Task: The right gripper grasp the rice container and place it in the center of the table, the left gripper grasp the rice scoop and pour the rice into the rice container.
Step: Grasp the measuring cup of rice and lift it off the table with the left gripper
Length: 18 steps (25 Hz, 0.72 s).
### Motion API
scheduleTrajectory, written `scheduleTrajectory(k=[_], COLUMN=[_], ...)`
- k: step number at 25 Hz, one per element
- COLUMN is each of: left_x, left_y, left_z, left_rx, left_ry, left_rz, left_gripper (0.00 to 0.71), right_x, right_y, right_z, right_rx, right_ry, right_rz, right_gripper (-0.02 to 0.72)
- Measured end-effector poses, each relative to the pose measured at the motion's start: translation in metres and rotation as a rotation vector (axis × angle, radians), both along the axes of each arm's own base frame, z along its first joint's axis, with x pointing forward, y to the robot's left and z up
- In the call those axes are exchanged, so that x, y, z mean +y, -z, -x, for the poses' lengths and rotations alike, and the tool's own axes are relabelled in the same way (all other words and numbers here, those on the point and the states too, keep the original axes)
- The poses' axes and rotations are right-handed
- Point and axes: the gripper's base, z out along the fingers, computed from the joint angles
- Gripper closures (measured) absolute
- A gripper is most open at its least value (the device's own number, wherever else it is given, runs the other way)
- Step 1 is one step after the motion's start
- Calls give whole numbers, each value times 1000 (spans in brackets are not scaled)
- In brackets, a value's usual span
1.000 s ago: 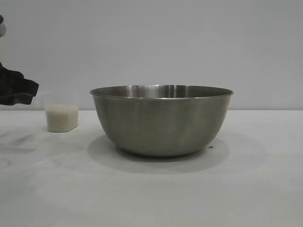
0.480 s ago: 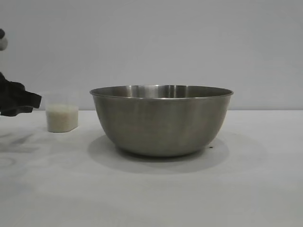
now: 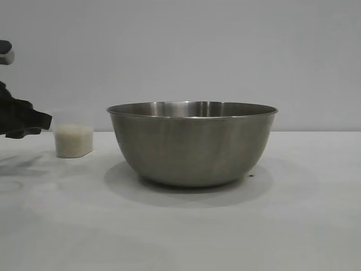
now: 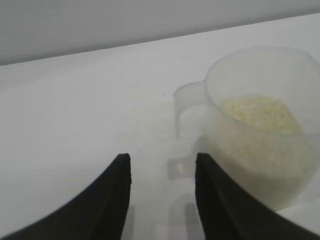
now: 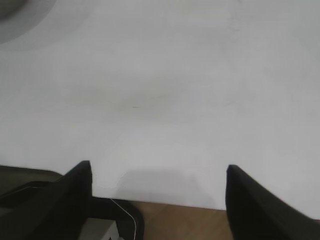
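At centre of the white counter (image 3: 180, 226) we see the rice container (image 3: 192, 144), a large brushed-steel bowl, standing upright on its shadow. Toward nine o'clock from it, well apart, the rice scoop (image 3: 73, 140) stands upright on the counter, a clear plastic cup with the rice (image 3: 73, 141) filling its lower part. At the scene's nine o'clock edge we find the left gripper (image 3: 34, 121), raised just off the counter, its tips close beside the scoop but not touching it. From the left wrist we look past its two black jaws, which stand narrowly parted with nothing between them; the scoop (image 4: 260, 130) lies ahead toward one o'clock, its handle (image 4: 187, 107) turned toward the gap, the pale rice (image 4: 260, 112) heaped inside. From the right wrist we see the right gripper (image 5: 159, 172) hanging over bare counter by its edge, jaws spread wide and empty.
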Motion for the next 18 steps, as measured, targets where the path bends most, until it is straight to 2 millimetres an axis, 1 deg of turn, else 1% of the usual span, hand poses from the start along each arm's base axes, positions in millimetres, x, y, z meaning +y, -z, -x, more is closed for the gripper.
scheduleTrajectory(k=[5, 10, 18], left_x=[-3, -4, -5], left_y=[6, 6, 12], left_z=[-5, -8, -20], left_rx=[8, 1, -12], left_ry=[23, 25, 29], left_rz=[12, 12, 12], left_gripper=[440, 440, 440], right_x=[0, 0, 0], right_y=[0, 0, 0], right_z=[0, 0, 0], right_rx=[0, 0, 0], right_ry=[0, 0, 0], right_rz=[0, 0, 0], right_gripper=[199, 199, 199])
